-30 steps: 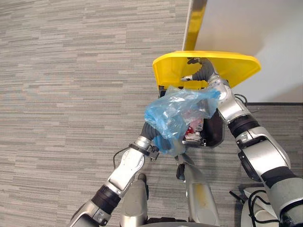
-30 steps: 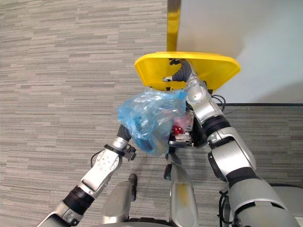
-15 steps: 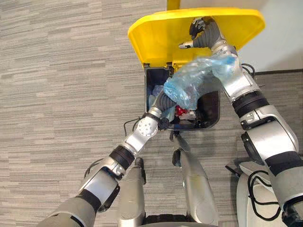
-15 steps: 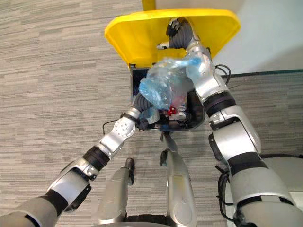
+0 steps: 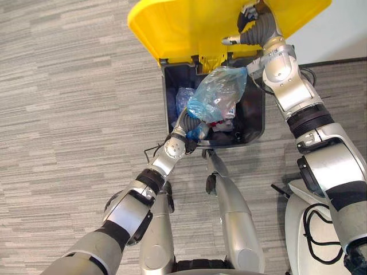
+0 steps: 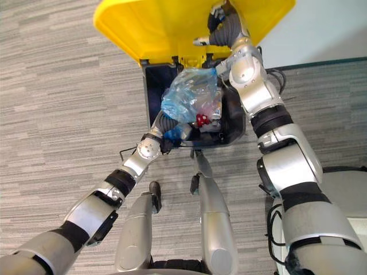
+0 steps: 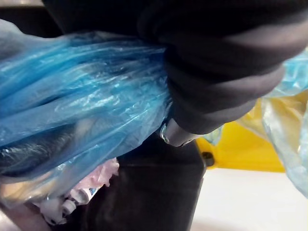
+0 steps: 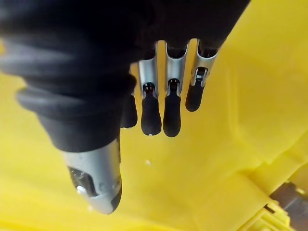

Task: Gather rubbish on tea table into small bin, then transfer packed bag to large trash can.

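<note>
A dark large trash can (image 5: 256, 120) stands with its yellow lid (image 5: 183, 28) raised. My right hand (image 5: 255, 26) rests flat against the lid's underside, with its fingers (image 8: 166, 96) straight on the yellow plastic (image 8: 240, 96). My left hand (image 5: 189, 125) is at the can's near rim, shut on the gathered end of a blue bag (image 5: 221, 91) packed with rubbish. The bag hangs over the can's opening, partly inside it. In the left wrist view the thumb (image 7: 175, 135) presses on the crinkled blue plastic (image 7: 82, 106). Other rubbish lies in the can, including a red item (image 5: 217, 122).
Grey striped carpet (image 5: 69, 114) spreads to the left and front of the can. A white wall (image 5: 344, 28) with a dark baseboard runs behind it on the right.
The camera has moved in over the can. My left hand has carried the blue bag forward and down into the can's opening. The right hand stays on the raised lid.
</note>
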`<state>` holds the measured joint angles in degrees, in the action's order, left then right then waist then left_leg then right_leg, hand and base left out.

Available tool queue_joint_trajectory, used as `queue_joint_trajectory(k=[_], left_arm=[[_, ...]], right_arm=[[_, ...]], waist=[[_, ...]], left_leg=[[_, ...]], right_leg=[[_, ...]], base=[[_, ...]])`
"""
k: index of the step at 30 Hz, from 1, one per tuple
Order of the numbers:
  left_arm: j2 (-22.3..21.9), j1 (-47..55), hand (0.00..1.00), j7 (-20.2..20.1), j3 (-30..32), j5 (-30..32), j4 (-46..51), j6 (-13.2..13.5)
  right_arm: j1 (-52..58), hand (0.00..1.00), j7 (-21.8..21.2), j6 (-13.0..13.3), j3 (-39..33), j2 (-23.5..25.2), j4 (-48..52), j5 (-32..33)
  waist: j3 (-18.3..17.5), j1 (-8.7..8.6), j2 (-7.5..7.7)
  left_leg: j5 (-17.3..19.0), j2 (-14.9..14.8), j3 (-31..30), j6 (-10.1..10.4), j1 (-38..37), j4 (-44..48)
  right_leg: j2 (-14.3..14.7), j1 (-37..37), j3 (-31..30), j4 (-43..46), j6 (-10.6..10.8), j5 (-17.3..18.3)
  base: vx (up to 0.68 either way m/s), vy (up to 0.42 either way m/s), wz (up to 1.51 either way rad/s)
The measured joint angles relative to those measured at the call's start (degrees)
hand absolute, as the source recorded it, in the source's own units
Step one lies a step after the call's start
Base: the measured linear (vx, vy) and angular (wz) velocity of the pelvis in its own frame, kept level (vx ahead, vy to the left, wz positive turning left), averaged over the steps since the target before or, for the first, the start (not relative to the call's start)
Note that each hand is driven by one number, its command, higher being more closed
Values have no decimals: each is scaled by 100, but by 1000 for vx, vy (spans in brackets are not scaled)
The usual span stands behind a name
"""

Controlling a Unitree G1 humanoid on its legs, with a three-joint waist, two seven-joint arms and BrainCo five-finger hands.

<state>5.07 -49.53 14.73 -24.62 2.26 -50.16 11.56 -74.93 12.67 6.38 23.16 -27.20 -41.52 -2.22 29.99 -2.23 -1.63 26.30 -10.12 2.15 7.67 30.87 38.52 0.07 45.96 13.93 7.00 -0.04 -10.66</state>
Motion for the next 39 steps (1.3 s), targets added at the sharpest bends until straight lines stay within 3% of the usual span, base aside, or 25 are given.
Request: queue_joint_trajectory(k=[5, 6, 7, 8, 9, 10, 15, 28, 33, 39], left_arm=[[-51, -320, 100, -136, -3, 330, -49, -20], [-61, -387, 0, -165, 1, 384, -74, -23], [-41, -466, 0, -193, 13, 453, -124, -35], [-24, -556, 0, -213, 58, 583, -173, -99], [-44, -559, 0, -214, 53, 646, -213, -132], [-34, -587, 0, -211, 49, 757, -231, -220], [-120, -576, 0, -63, 281, 1084, -217, -383], [-258, -280, 0, 247, 511, 1180, 182, -427], [-265, 86, 0, 327, 505, 924, 991, -426], [-258, 966, 0, 415, 501, 619, 2417, -184]], right_arm=[[-252, 0, 112, 12, 257, 133, 778, 228], [-336, 0, 112, 44, 280, 185, 921, 235], [-454, 0, 114, 112, 318, 265, 1032, 247], [-610, 0, 114, 230, 379, 351, 1156, 280], [-620, 0, 115, 287, 395, 392, 1168, 293], [-717, 0, 112, 325, 464, 458, 1161, 347], [-809, 0, 104, 355, 615, 530, 1202, 400], [-326, 0, 94, 221, 708, 424, 1314, 392], [132, 0, 90, 207, 529, 396, 1411, 373], [1314, 0, 90, 128, 0, 218, 1888, 154]], waist=[[-1, -29, 10], [-1, -30, 11], [-1, 10, 9], [-1, -81, 10], [-5, -207, 26], [14, -129, 131], [13, -52, 143], [8, -30, 146], [7, 1, 147], [-8, 93, 147]], left_leg=[[217, -231, 233, -31, 457, 512], [219, -259, 270, -37, 518, 527], [223, -369, 274, -51, 581, 454], [179, -535, 366, 22, 721, 460], [109, -550, 390, 162, 770, 543], [8, -621, 377, 314, 802, 524], [-20, -581, 382, 335, 841, 478], [-160, -468, 250, 268, 371, 208], [-218, -385, 203, 228, 92, 41], [-368, -190, 36, 175, -391, -263]], right_leg=[[88, 370, 42, 105, 3, 4], [92, 433, 53, 102, 104, 83], [92, 567, 217, 214, 507, 484], [-71, 1039, -133, 1548, -571, 141], [-169, 941, -294, 1650, -567, 209], [-30, 1011, -286, 1673, -659, 62], [-65, 1055, -291, 1665, -601, 104], [-244, 443, -124, 1567, -572, 123], [-335, 184, -74, 1567, -539, 168], [-543, -311, 35, 1581, -461, 291]], base=[[13, -39, -24], [-8, -49, -26], [49, -117, -16], [84, -120, 19], [146, -159, 24], [124, -122, 22], [31, -52, 1], [14, -5, 10], [26, 3, 10], [18, 11, 23]])
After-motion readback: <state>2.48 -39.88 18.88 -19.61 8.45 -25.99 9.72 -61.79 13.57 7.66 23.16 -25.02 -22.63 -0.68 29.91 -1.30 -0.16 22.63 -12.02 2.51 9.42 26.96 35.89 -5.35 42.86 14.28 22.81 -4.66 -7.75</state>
